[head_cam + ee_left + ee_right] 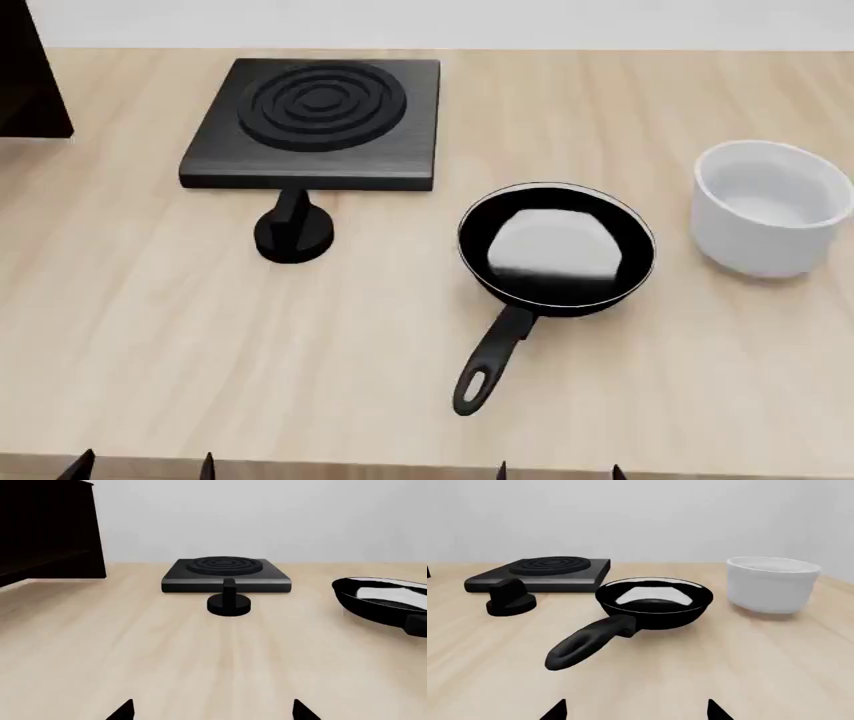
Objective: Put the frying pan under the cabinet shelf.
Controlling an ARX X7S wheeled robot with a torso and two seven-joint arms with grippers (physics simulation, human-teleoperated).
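Note:
The frying pan (557, 247) is black with a thin pale rim and sits on the wooden table right of centre, its long handle (489, 360) pointing toward the near edge. It also shows in the right wrist view (654, 601) and partly in the left wrist view (381, 599). The dark brown cabinet shelf (27, 70) stands at the far left edge and shows in the left wrist view (48, 527). My left gripper (142, 466) and right gripper (559, 471) are both open and empty at the near table edge; only their fingertips show. The right gripper (635, 710) is just short of the handle's end.
A square black ringed stove plate (318, 120) lies at the back centre-left, with a small black knob (292, 232) in front of it. A white round pot (771, 206) stands right of the pan. The table (160, 340) is pale wood.

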